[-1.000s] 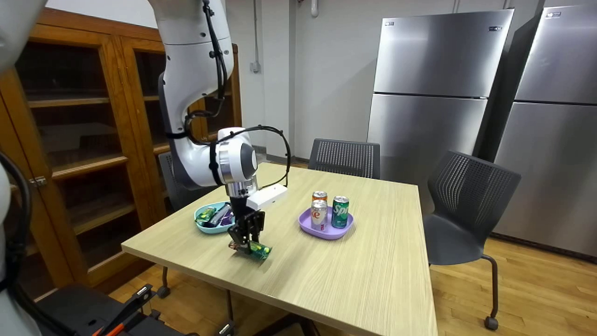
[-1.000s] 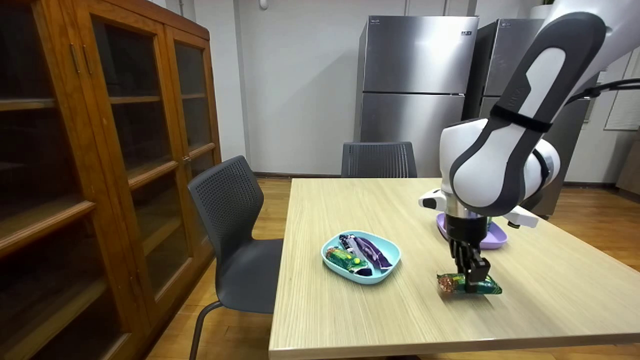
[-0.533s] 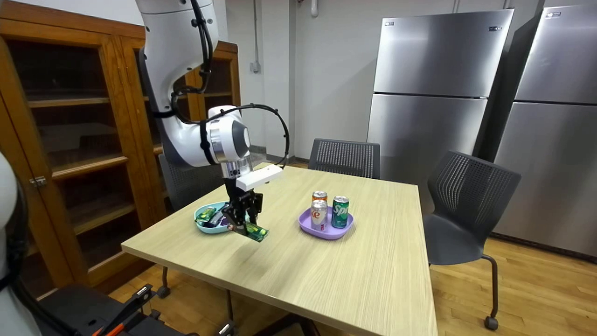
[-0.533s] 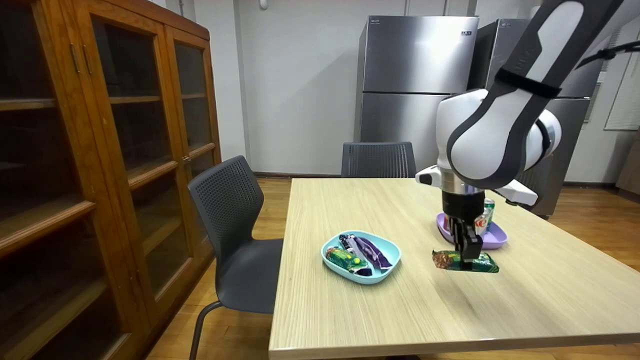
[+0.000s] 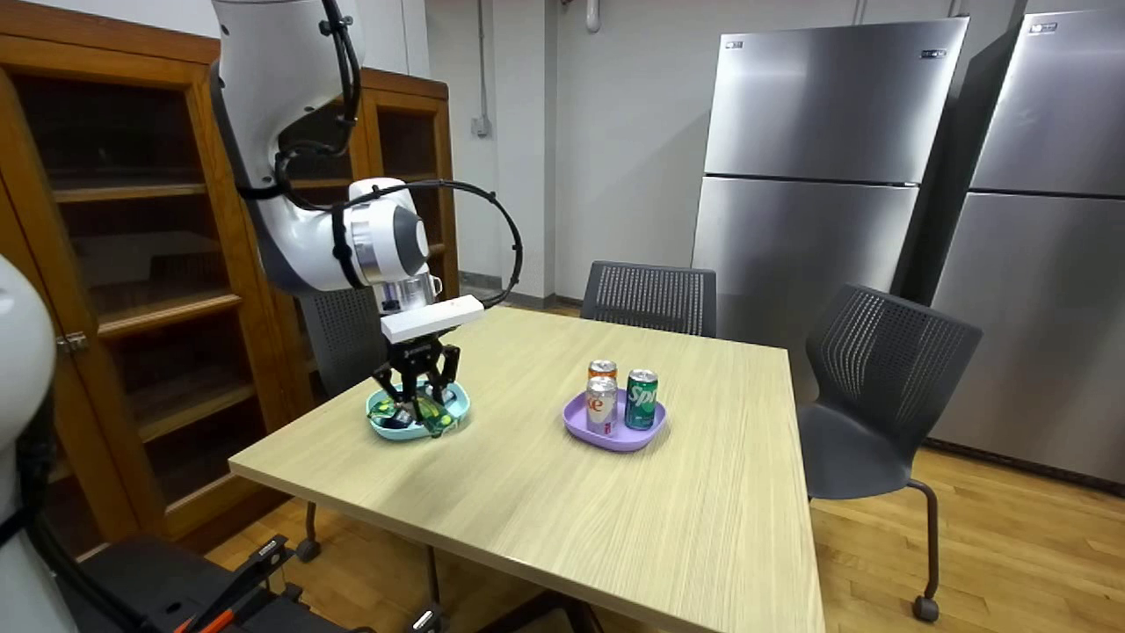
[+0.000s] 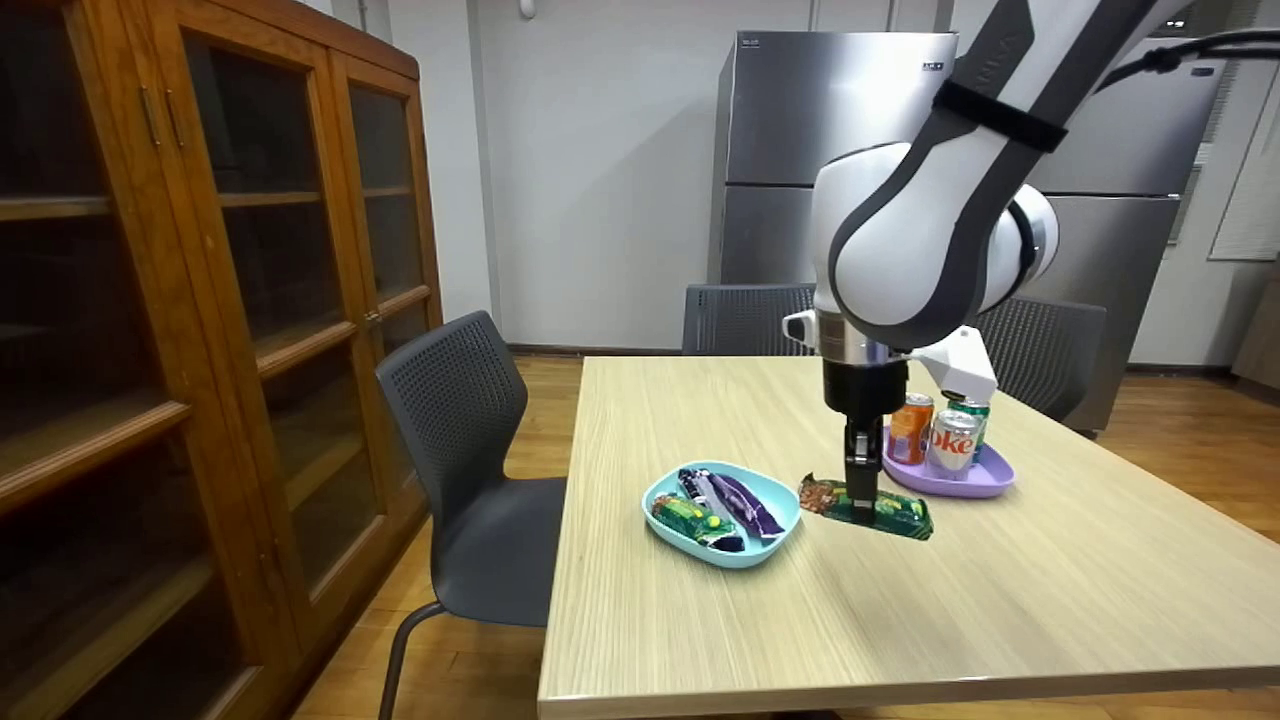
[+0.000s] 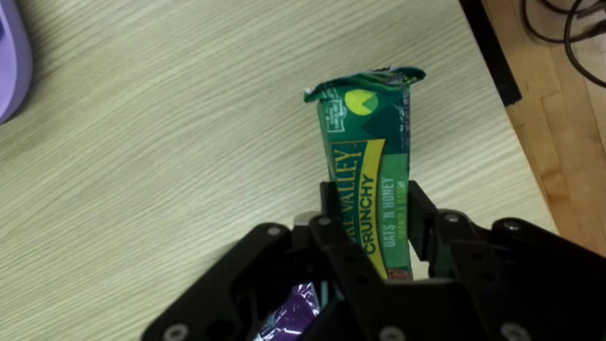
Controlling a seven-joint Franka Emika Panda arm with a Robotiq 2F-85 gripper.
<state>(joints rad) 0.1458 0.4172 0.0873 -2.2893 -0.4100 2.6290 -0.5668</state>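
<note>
gripper point(image 7: 371, 193) pinches green granola bar point(image 7: 367, 125) by its long sides, bar held above table point(image 6: 720, 640), near light-blue tray point(image 6: 772, 489) with more wrapped bars point(image 6: 692, 522) inside; purple tray point(image 6: 955, 488), farther off, carries three upright cans point(image 6: 951, 446).

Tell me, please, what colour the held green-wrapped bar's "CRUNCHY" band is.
The curved "CRUNCHY" band is yellow, clearest in the wrist view.

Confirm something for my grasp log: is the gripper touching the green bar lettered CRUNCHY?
Touching. The wrist view shows the gripper holding the green bar, one finger against each long side, no gap visible.
</note>
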